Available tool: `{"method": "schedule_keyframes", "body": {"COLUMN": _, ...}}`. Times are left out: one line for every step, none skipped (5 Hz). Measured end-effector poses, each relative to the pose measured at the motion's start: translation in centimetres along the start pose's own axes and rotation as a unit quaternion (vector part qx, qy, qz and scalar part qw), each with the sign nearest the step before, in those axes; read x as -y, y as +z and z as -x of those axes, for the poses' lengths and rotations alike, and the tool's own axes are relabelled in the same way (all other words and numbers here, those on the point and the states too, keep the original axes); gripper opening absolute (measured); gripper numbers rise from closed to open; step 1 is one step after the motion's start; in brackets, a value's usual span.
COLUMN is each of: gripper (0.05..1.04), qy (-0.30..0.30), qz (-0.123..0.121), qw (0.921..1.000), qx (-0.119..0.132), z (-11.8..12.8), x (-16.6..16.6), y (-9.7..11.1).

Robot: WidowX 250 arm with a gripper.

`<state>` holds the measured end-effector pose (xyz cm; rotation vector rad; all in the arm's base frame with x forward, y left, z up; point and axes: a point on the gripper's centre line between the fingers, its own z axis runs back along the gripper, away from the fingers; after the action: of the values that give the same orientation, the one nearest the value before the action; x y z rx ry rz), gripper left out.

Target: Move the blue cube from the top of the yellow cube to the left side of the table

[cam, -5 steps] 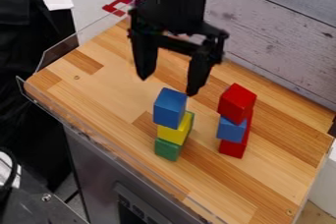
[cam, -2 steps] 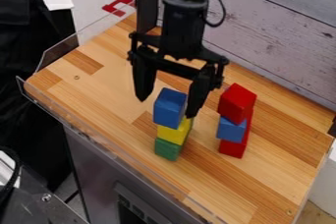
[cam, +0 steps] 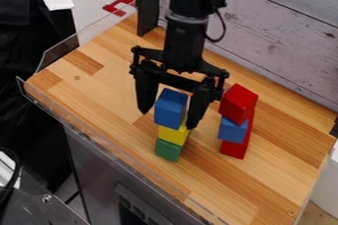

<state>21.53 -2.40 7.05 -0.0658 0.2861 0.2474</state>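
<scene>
Wood tabletop (cam: 102,88): we find gripper (cam: 168,118) open, fingers astride blue cube (cam: 171,109), prob. for grasp; yellow cube (cam: 173,134) bears its wt.

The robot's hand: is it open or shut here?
Open: the hand has its two fingers spread wider than the blue cube on top of the yellow cube.

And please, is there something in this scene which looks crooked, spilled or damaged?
Slightly: the top red block looks twisted on the blue cube under it; their edges do not line up, which makes that stack look untidy. Otherwise, I see no spill or damage.
</scene>
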Motion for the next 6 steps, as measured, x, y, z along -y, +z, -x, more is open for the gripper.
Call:
{"method": "schedule_keyframes", "body": {"gripper": 0.623, "qy": -0.003, "qz": 0.001, "qw": 1.0000, "qx": -0.001, "z": 0.0, "x": 0.0, "y": 0.0}}
{"method": "schedule_keyframes", "body": {"gripper": 0.576, "qy": -0.001, "qz": 0.001, "qw": 1.0000, "qx": -0.003, "z": 0.0, "x": 0.0, "y": 0.0}}
{"method": "schedule_keyframes", "body": {"gripper": 0.576, "qy": 0.002, "qz": 0.001, "qw": 1.0000, "qx": 0.003, "z": 0.2, "x": 0.1, "y": 0.9}}
{"method": "schedule_keyframes", "body": {"gripper": 0.576, "qy": 0.002, "qz": 0.003, "qw": 0.9994, "qx": 0.034, "z": -0.8, "x": 0.3, "y": 3.6}}
{"method": "schedule_keyframes", "body": {"gripper": 0.576, "qy": 0.034, "qz": 0.020, "qw": 0.9964, "qx": 0.075, "z": -2.7, "x": -2.0, "y": 6.2}}
{"method": "schedule_keyframes", "body": {"gripper": 0.576, "qy": 0.076, "qz": 0.039, "qw": 0.9925, "qx": 0.088, "z": -4.4, "x": -5.5, "y": 6.1}}
